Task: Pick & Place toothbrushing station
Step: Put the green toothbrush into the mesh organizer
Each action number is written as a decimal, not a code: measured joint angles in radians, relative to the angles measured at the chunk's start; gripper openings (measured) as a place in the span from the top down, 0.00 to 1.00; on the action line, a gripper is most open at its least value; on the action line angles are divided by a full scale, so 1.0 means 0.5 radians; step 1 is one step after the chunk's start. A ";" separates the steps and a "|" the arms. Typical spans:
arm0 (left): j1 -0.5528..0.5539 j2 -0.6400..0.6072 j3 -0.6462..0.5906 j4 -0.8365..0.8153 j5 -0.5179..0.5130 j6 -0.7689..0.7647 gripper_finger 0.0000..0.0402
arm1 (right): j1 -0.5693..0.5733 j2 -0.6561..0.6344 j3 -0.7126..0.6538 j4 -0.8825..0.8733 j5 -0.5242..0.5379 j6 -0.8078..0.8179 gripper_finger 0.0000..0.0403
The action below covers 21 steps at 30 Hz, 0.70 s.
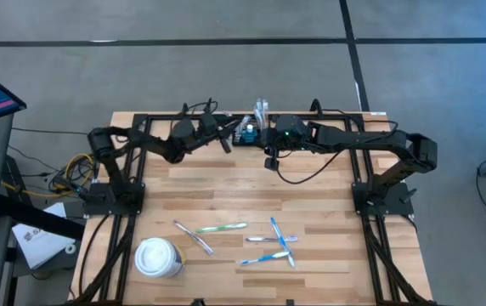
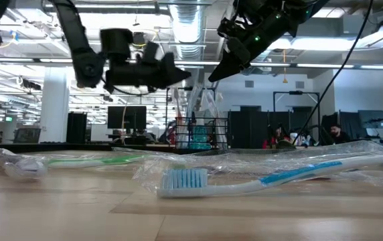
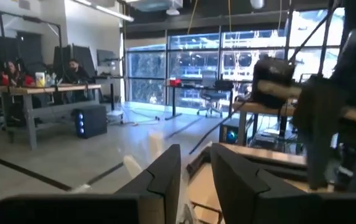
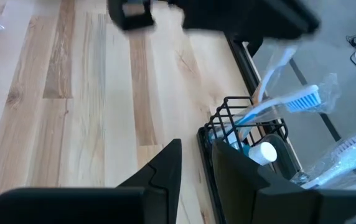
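From above, the toothbrushing station (image 1: 249, 132) sits at the middle of the bench's (image 1: 251, 191) far edge, between the left tool (image 1: 225, 144) and right tool (image 1: 269, 160). Low cam: both hang clear above the bench. Wrist cams: the fingers of each stand slightly apart, grasping nothing; brushes poke out of the station.

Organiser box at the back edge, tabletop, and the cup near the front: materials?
Organiser box: looks like thin black wire or mesh metal, matte; open grid with brushes showing through. Tabletop: light wood planks, visible grain and seams, smooth, probably sealed. Cup: white, likely paper with a plastic lid; too small to confirm.
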 joint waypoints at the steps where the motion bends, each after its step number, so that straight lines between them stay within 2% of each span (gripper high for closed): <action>1: 0.000 -0.056 -0.037 -0.008 0.000 -0.005 0.79 | 0.000 0.000 0.000 0.000 0.000 0.000 0.80; 6: -0.045 -0.295 -0.198 -0.023 0.008 -0.005 0.79 | 0.000 0.000 0.000 0.001 0.000 0.023 0.80; 12: -0.173 -0.524 -0.370 -0.142 0.334 -0.021 0.79 | 0.005 0.000 0.000 0.008 0.000 0.053 0.80; 21: -0.417 -0.785 -0.402 -0.591 0.321 0.049 0.79 | 0.014 0.000 0.000 0.008 0.000 0.053 0.80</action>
